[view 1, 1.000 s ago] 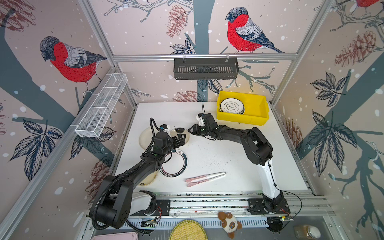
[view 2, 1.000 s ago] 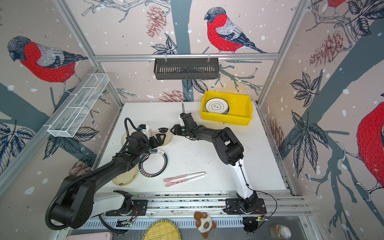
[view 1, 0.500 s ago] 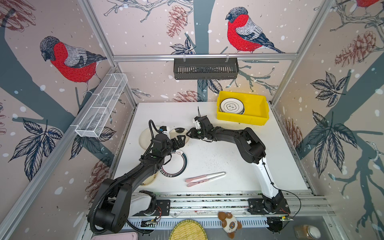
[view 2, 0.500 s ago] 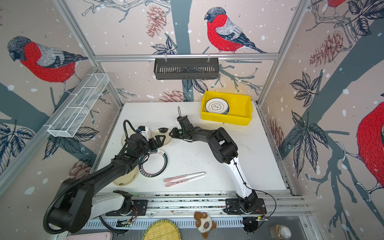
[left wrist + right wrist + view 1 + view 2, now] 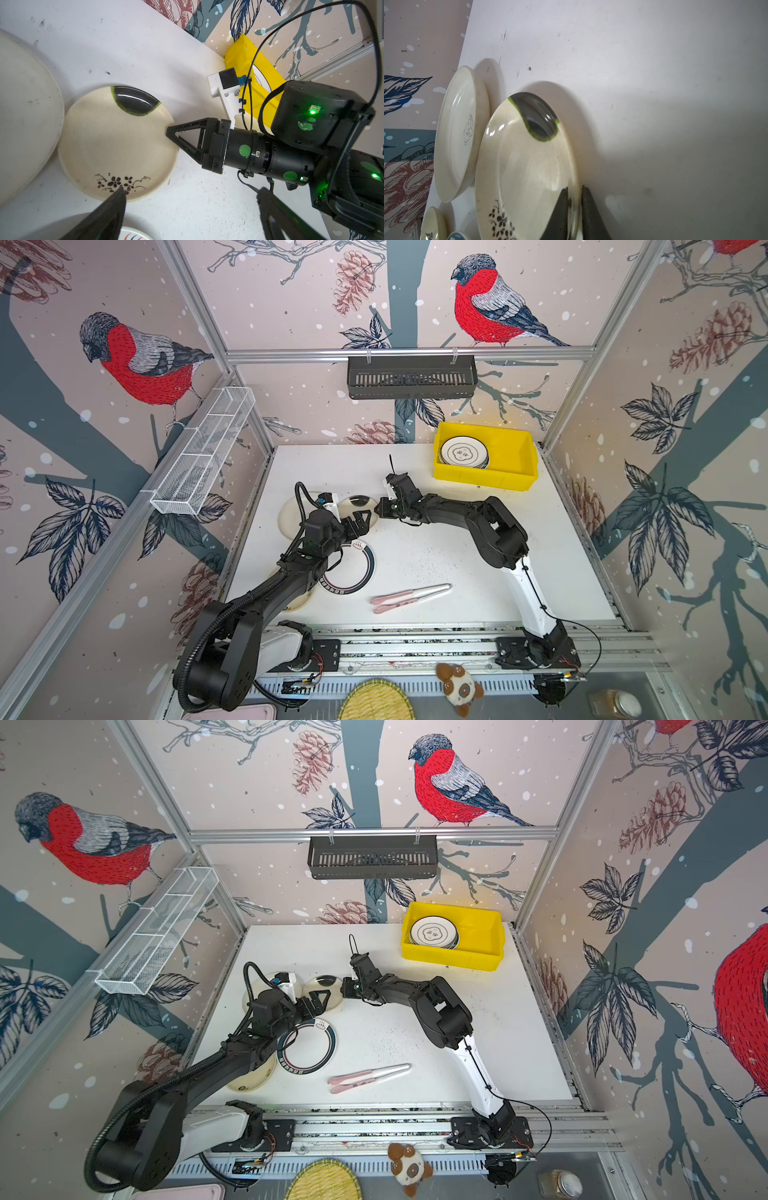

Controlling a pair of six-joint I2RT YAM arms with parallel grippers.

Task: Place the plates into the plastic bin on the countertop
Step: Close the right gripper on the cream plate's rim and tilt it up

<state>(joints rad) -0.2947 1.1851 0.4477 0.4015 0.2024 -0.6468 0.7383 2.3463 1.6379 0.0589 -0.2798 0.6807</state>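
A cream plate with a black patch and small dark flowers (image 5: 116, 143) (image 5: 529, 166) lies on the white countertop (image 5: 457, 539), left of centre in both top views (image 5: 356, 506) (image 5: 323, 988). My right gripper (image 5: 575, 188) (image 5: 379, 509) (image 5: 344, 989) is shut on its rim, one finger over the plate and one outside. My left gripper (image 5: 191, 199) (image 5: 358, 523) stands open just in front of that plate, holding nothing. A large cream plate (image 5: 291, 514) sits to its left. A white plate with a dark green ring (image 5: 353, 568) lies nearer. The yellow plastic bin (image 5: 515, 460) holds stacked plates (image 5: 463, 452).
Another cream plate (image 5: 249, 1077) shows partly under my left arm. A pair of pink-and-white tongs lies near the front. On the back wall hangs a black slotted basket (image 5: 411, 377); a white wire shelf (image 5: 203, 456) is on the left wall.
My right gripper has come down to the black-patched plate and closed on its rim. The left gripper has stayed open, shifting only slightly.
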